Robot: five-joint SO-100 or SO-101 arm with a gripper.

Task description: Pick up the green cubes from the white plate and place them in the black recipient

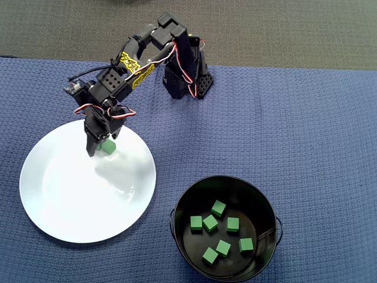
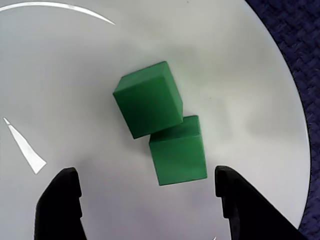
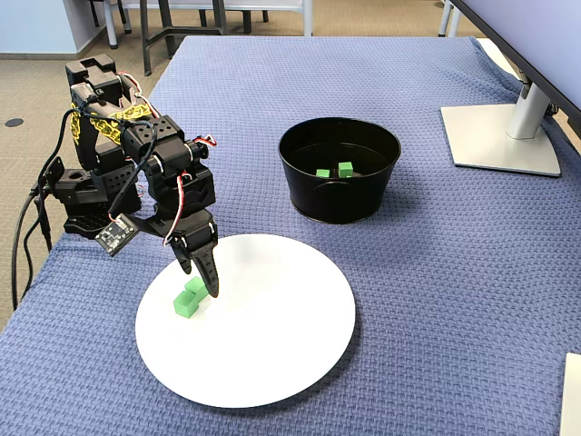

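The claw (image 2: 149,200) hangs part open and empty just above the white plate (image 1: 65,206), a finger either side of the nearer of two green cubes (image 2: 165,132) that touch corner to corner near the rim. Seven more cubes lie in the black recipient (image 1: 268,206). The plate looks slick; the cubes look light, stiff and matte, best pinched across two flat opposite faces, the nearer one first
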